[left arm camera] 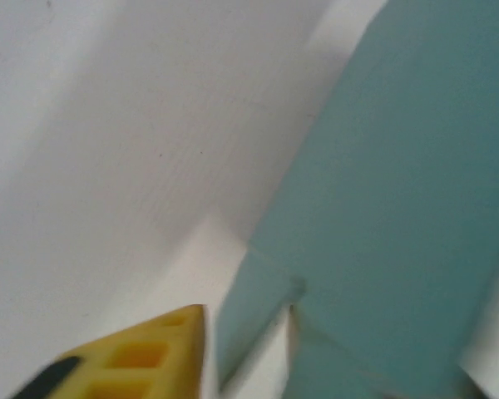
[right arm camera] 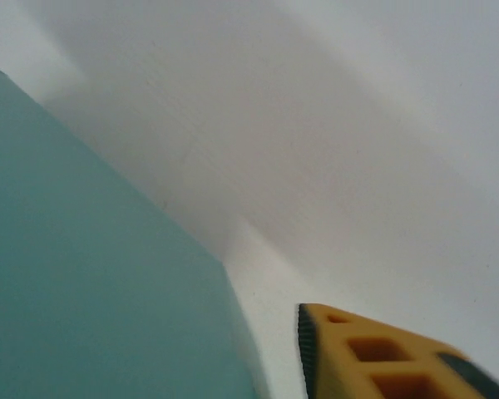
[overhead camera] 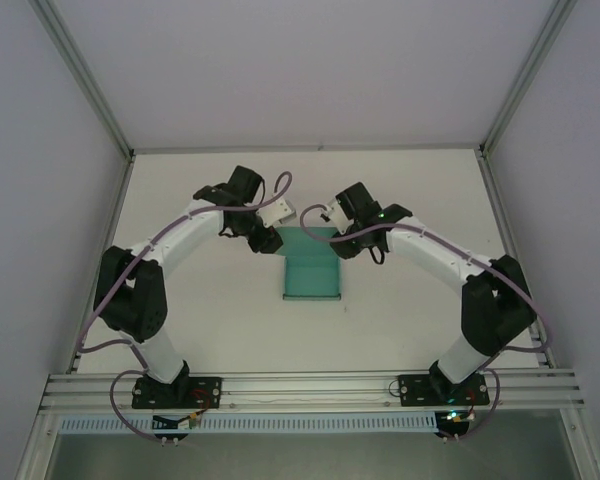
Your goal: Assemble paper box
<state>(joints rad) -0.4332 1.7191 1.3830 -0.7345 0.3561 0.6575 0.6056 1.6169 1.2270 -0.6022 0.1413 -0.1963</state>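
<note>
While the left hand (overhead camera: 264,240) and right hand (overhead camera: 351,244) sit at the far corners of the paper box (overhead camera: 311,276), whether either pinches it cannot be told. Uneven pulling may crease its panels.

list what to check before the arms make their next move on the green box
1. Paper box resting on the table, between the two arms: ok.
2. Left gripper at the box's far left corner: ok.
3. Right gripper at the far right corner: ok.
4. Far flap folded shut: not ok, it looks spread open toward the grippers.
5. Either gripper's hold on the paper: cannot tell; each wrist view has one yellow finger beside the green sheet, and the jaw gap is unseen.
</note>
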